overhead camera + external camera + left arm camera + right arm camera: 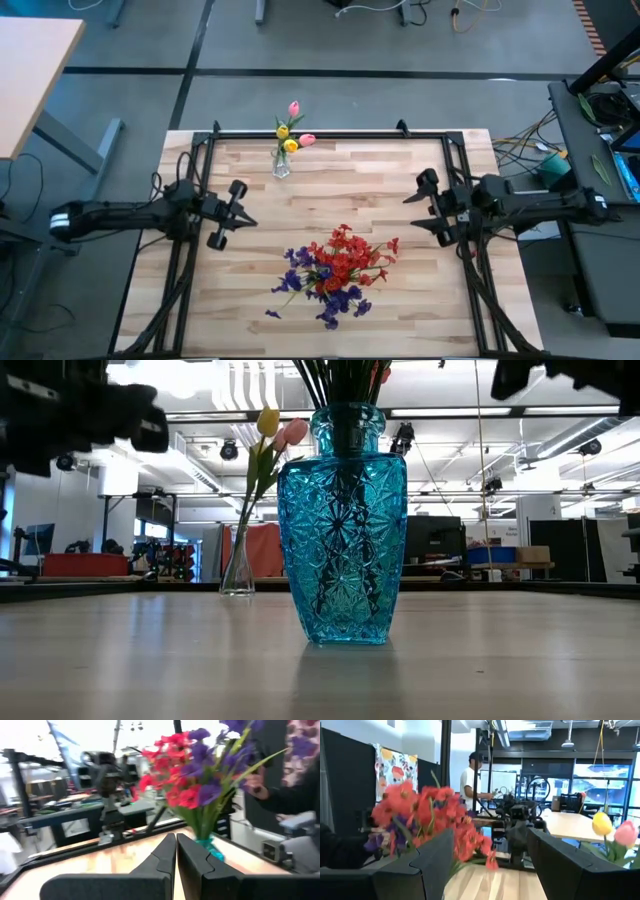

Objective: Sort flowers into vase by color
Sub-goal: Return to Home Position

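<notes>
A blue cut-glass vase stands near the table's front middle and holds the red flowers and purple flowers by their stems. A small clear vase at the far edge holds yellow tulips and pink tulips. My left gripper is shut and empty, left of the red and purple bunch. My right gripper is open and empty, to its right. The bunch shows in the left wrist view and the right wrist view.
A dark metal frame runs along the table's far edge and sides. Bare wood lies between the two vases and the grippers. A person stands in the room beyond the table, and a dark sleeve shows past the bunch.
</notes>
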You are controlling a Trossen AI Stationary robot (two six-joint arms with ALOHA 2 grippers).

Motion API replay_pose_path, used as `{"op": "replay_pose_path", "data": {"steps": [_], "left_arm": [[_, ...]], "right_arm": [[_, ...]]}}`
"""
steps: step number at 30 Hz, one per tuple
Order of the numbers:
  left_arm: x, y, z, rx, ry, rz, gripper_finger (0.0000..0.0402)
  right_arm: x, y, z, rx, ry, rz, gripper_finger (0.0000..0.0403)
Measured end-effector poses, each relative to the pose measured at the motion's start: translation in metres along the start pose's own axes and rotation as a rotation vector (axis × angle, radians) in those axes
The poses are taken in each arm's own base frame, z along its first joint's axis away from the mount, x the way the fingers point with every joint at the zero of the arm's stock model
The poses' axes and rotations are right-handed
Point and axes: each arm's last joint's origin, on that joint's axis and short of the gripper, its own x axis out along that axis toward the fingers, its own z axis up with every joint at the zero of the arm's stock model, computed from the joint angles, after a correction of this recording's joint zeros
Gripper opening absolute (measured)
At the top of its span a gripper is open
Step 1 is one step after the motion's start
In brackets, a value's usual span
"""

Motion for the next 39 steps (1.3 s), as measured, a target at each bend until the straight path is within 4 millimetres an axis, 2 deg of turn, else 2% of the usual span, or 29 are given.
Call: {"op": "replay_pose_path", "data": {"steps": [5,9,14,23,28,39], "left_arm": [[-0.008,0.005,-0.010,-0.022,0.007,0.039,0.0000],[-0.009,0.008,-0.011,-0.059,0.014,0.099,0.0000],[-0.009,0.012,-0.012,-0.163,0.017,0.207,0.0000],[-0.006,0.014,-0.014,-0.183,0.043,0.220,0.0000],[-0.005,0.015,-0.017,-0.195,0.063,0.220,0.0000],[-0.003,0.016,-0.026,-0.229,0.118,0.220,0.0000]], "right_arm": [[-0.013,0.002,-0.034,-0.010,-0.003,-0.012,0.0244],[-0.031,0.006,-0.047,-0.103,-0.110,-0.026,0.0244],[-0.040,0.008,-0.044,-0.208,-0.136,0.040,0.0244],[-0.062,0.012,-0.040,-0.278,-0.138,0.050,0.0244],[-0.061,0.012,-0.042,-0.269,-0.119,0.109,0.0244],[-0.060,0.011,-0.053,-0.258,-0.011,0.104,0.0244]]}}
